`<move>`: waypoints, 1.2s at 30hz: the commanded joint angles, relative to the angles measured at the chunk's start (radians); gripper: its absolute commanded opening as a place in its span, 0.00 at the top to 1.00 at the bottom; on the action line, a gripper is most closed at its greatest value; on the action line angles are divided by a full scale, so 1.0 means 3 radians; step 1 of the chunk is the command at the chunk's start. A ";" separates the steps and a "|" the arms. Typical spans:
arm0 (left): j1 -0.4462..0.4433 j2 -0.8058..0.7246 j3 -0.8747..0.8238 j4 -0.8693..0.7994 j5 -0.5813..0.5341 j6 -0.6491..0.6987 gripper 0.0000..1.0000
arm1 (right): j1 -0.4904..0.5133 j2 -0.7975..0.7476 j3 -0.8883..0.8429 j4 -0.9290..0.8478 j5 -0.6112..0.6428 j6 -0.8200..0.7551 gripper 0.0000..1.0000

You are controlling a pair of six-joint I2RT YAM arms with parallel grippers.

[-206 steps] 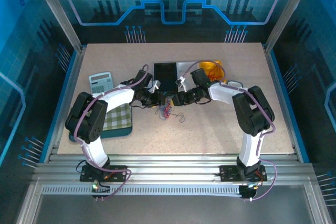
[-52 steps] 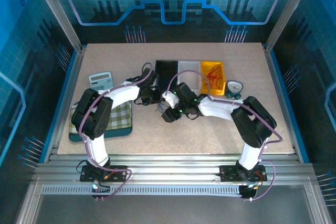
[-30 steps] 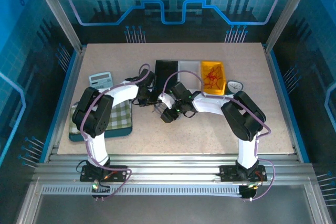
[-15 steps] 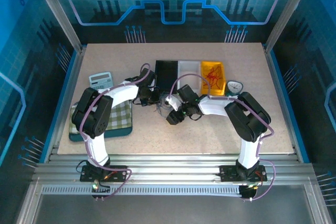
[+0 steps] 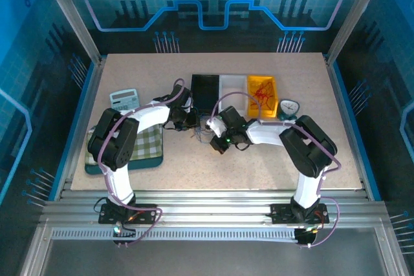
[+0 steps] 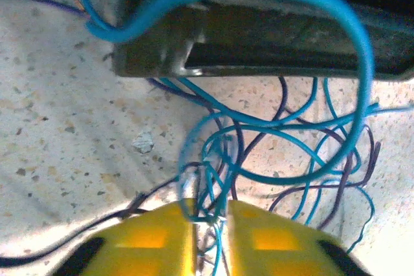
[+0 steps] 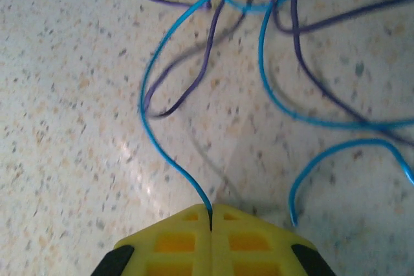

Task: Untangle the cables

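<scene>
The right end effector (image 7: 210,214) has just clenched. A moment ago its jaws stood apart above the tangle; now they meet on a blue strand (image 7: 158,75), which runs straight into the seam between them. In the same interval the left end effector (image 6: 208,214), clenched until now, has begun to ease. Its jaws show a slim gap with blue and purple strands threaded through it, and I cannot tell whether it still pinches them.

For the task this looks like a handover of roles: the right arm now has one strand to draw out of the knot, while the left loosens its hold so the strand can slip free.

The cables (image 5: 202,132) lie in a loose heap on the counter (image 5: 259,166), just in front of the bins and between the two wrists. A red one sits in the orange bin (image 5: 251,81).

The left arm folds its elbow over the checked cloth (image 5: 143,143) and reaches its forearm right toward the centre. The right arm swings its elbow out to the right and stretches left, wrist low over the counter, its tip just beside the heap.
</scene>
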 commanded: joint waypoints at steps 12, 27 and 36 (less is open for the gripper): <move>0.0058 0.0024 -0.0052 0.0150 0.0095 -0.0039 0.49 | -0.0742 -0.0853 -0.0478 0.0542 -0.0201 0.0857 1.00; 0.0129 0.0079 -0.0114 0.0194 0.0142 -0.0055 0.41 | -0.1630 -0.1512 -0.0907 0.0897 0.0407 0.1765 1.00; 0.0144 0.0191 -0.0027 -0.0138 -0.0264 -0.0178 0.55 | -0.2035 -0.1768 -0.1039 0.0688 0.0980 0.2098 1.00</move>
